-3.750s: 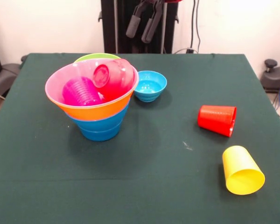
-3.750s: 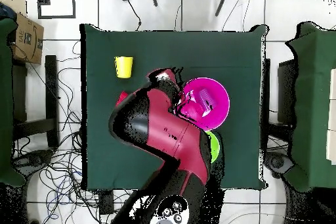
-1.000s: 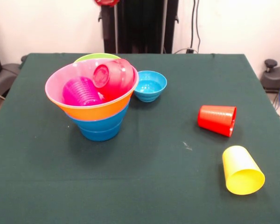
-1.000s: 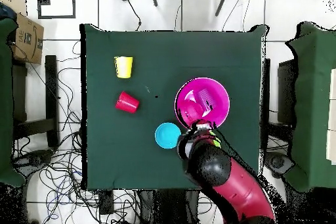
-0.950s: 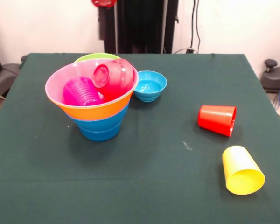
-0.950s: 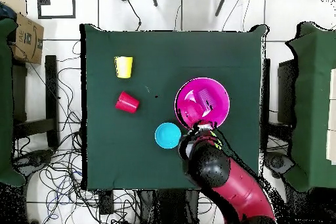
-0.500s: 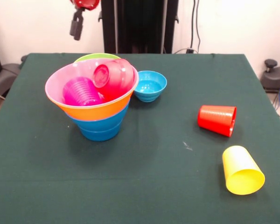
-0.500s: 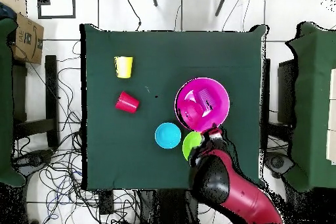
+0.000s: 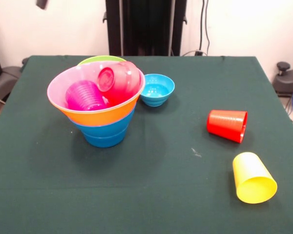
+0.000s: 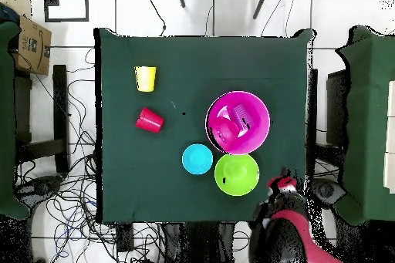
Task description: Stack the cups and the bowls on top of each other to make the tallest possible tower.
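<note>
The tower stands at the left: a blue bowl [image 9: 103,135] at the base, an orange bowl [image 9: 103,117] on it, and a pink bowl [image 9: 58,86] on top. Inside the pink bowl lie the purple cup [image 9: 85,96] and the small red bowl [image 9: 119,81], both tipped. From overhead the tower [image 10: 255,123] reads as a pink disc. The green bowl [image 9: 100,60] [image 10: 237,174] sits behind it and the light-blue bowl [image 9: 156,89] [image 10: 197,159] beside it. The red cup [image 9: 227,125] [image 10: 150,119] and yellow cup [image 9: 253,178] [image 10: 145,78] lie on their sides. My gripper [image 9: 41,4] [image 10: 282,183] is above the table just inside its corner, clear of everything.
The dark green table [image 9: 151,195] [image 10: 139,190] holds everything. A cardboard box [image 10: 29,43] sits on a side surface, cables cover the floor, and other green-covered surfaces [image 10: 374,121] stand at both sides in the overhead view.
The arm has swung away from above the green bowl toward the table's corner, so the green bowl now shows whole from overhead. No cup or bowl has moved.
</note>
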`<state>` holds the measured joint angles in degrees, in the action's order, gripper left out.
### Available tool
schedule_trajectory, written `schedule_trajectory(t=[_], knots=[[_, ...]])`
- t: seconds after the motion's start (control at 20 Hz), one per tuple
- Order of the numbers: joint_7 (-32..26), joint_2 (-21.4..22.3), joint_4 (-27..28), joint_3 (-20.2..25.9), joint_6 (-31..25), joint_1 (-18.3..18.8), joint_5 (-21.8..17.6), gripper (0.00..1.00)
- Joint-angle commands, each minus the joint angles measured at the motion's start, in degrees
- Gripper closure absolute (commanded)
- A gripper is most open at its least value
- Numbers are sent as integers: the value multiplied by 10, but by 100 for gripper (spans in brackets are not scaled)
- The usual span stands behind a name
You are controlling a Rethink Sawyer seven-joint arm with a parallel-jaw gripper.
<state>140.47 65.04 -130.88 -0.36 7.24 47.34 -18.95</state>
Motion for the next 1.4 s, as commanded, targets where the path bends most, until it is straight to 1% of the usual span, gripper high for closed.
schedule_trajectory(t=[0.05, 0.1, 0.15, 0.2, 0.25, 0.3, 0.35, 0.4, 0.45, 0.5, 0.55, 0.6, 0.65, 0.7, 0.85, 0.9, 0.95, 1.0, 1.05, 1.1, 1.15, 1.2, 1.25, 1.35, 1.4], knots=[[-34, 80, -124, 140, -87, 104, -58, 0], [-33, 90, -137, 156, -92, 119, -52, 0], [-32, 107, -160, 180, -101, 142, -36, 0], [-29, 115, -171, 189, -102, 151, -30, 0], [-21, 124, -192, 208, -106, 172, -12, 0], [-29, 140, -195, 233, -123, 181, 22, 0], [-19, 144, -211, 251, -122, 198, 35, 0], [-16, 154, -217, 260, -126, 194, 53, 0], [-9, 159, -228, 270, -120, 202, 57, 0], [-18, 170, -225, 287, -134, 204, 87, 0], [-11, 176, -237, 302, -129, 214, 97, 0], [-3, 183, -248, 307, -125, 208, 106, 0], [6, 188, -261, 322, -116, 216, 113, 0], [8, 197, -266, 328, -118, 210, 129, 0], [50, 206, -300, 358, -90, 214, 136, 0], [60, 210, -306, 364, -87, 208, 144, 0], [82, 210, -317, 377, -76, 210, 145, 0], [97, 214, -323, 378, -73, 193, 152, 0], [121, 214, -335, 392, -63, 192, 154, 0], [144, 214, -345, 401, -57, 180, 158, 0], [188, 199, -361, 438, -42, 187, 161, 0], [217, 196, -366, 469, -41, 188, 170, 0], [268, 178, -382, 509, -22, 193, 169, 0], [321, 165, -402, 539, 9, 184, 164, 0], [336, 162, -409, 545, 20, 179, 162, 0]])
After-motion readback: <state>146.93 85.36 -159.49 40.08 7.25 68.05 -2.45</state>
